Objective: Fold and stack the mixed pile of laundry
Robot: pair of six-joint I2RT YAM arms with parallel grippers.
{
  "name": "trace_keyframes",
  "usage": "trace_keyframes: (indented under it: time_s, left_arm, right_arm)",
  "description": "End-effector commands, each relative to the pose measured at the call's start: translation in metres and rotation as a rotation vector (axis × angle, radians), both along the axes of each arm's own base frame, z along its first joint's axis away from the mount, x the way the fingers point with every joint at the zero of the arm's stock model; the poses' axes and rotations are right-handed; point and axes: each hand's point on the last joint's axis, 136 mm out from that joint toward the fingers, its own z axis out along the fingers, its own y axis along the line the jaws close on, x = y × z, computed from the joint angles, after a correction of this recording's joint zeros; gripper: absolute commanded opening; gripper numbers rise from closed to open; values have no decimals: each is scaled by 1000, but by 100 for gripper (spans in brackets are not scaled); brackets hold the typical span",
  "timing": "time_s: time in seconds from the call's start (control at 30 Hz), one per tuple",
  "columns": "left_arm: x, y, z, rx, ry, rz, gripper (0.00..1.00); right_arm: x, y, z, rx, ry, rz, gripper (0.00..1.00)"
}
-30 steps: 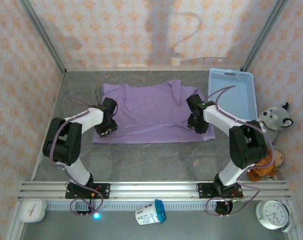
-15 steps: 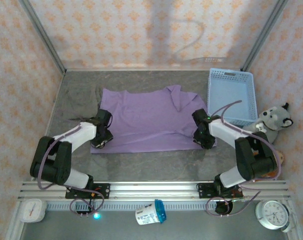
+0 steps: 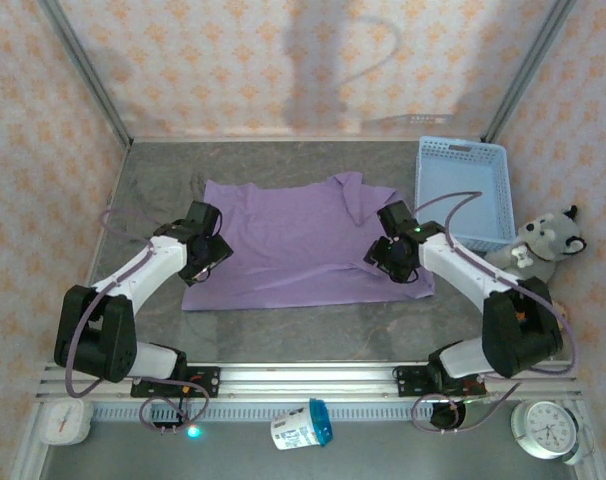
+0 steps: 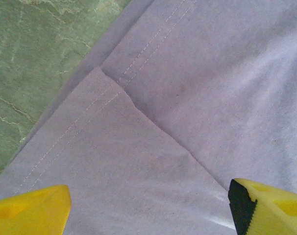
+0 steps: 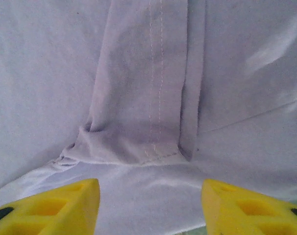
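Observation:
The lavender T-shirt (image 3: pixel 293 240) lies spread flat in the middle of the table. My left gripper (image 3: pixel 207 256) hovers over its left near corner, jaws wide open and holding nothing. In the left wrist view the left gripper (image 4: pixel 148 208) looks down on a folded sleeve edge (image 4: pixel 114 93) with white stitching. My right gripper (image 3: pixel 390 256) is over the shirt's right near part, also open. In the right wrist view the right gripper (image 5: pixel 151 203) has a bunched hem fold (image 5: pixel 138 132) just ahead of it. An olive-grey cloth (image 3: pixel 178 195) shows dimly by the shirt's far left corner.
A light blue lattice basket (image 3: pixel 461 190) stands at the back right. A grey wolf toy (image 3: pixel 551 238) and a brown plush (image 3: pixel 528 335) sit beyond the table's right edge. Bare grey table (image 3: pixel 303 330) lies between the shirt and the near rail.
The shirt was drawn a little towards the near edge and spread. Both grippers have since opened and let go of it, and both have moved slightly away from the near edge.

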Motion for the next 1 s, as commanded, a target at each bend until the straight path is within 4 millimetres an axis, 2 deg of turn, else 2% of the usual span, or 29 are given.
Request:
trace_keyframes:
  time_s: [0.0,0.27,0.33,0.4,0.57,0.63,0.83,0.97]
  left_arm:
    - [4,2,6,-8,-19,27,85]
    - [-9,8,4,16,-2,22,85]
    - [-11,9,4,19,-7,26,85]
    - [-12,10,5,23,-12,30,85]
    - [-15,13,5,34,-13,33,85]
    - [-15,13,4,33,-14,34,85]
    - [-10,11,5,27,-19,35,85]
    - [-7,11,8,30,-22,33,85]
  right_arm:
    - [10,0,-11,-4,-17,-46,52]
    - [25,1,-26,-44,2,-50,26]
    - [25,0,-27,-58,13,-43,24]
    - [24,-4,-26,-85,31,-38,25]
    - [12,-16,-19,-140,46,-29,46]
    - [7,-20,-21,-158,51,-14,50]
    - [9,-8,-31,-90,41,-1,48]
    - [17,0,-32,-52,19,-14,39]
